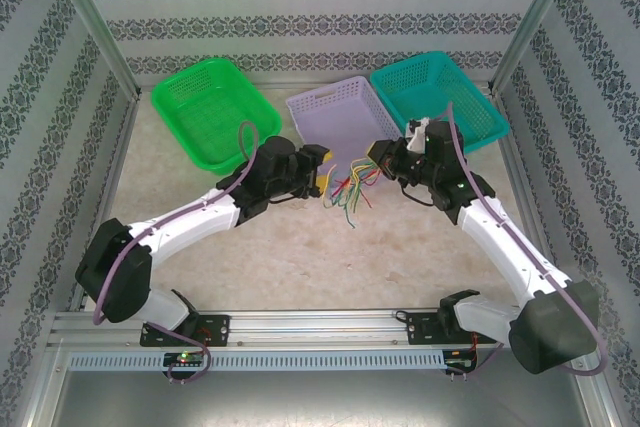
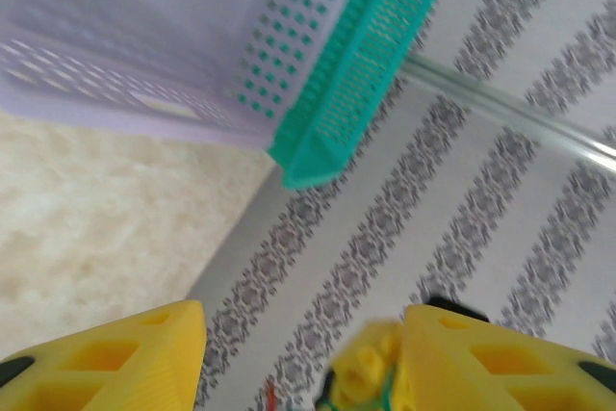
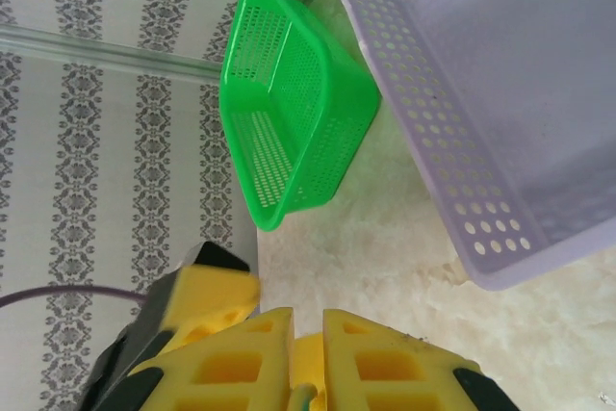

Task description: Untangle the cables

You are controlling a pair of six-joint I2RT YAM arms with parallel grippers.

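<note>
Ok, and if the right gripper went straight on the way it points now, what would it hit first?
Most likely the left gripper, right opposite it beyond the dangling cables. The right wrist view puts that gripper slightly off to one side, so perhaps only a graze.

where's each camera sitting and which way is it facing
top external: above, behind the bases, looking down at table, cables; left arm, right arm show.
left wrist: faces right, at purple basket, teal basket; left gripper below.
right wrist: faces left, at green basket, purple basket; right gripper below.
shared: purple basket in both wrist views.
</note>
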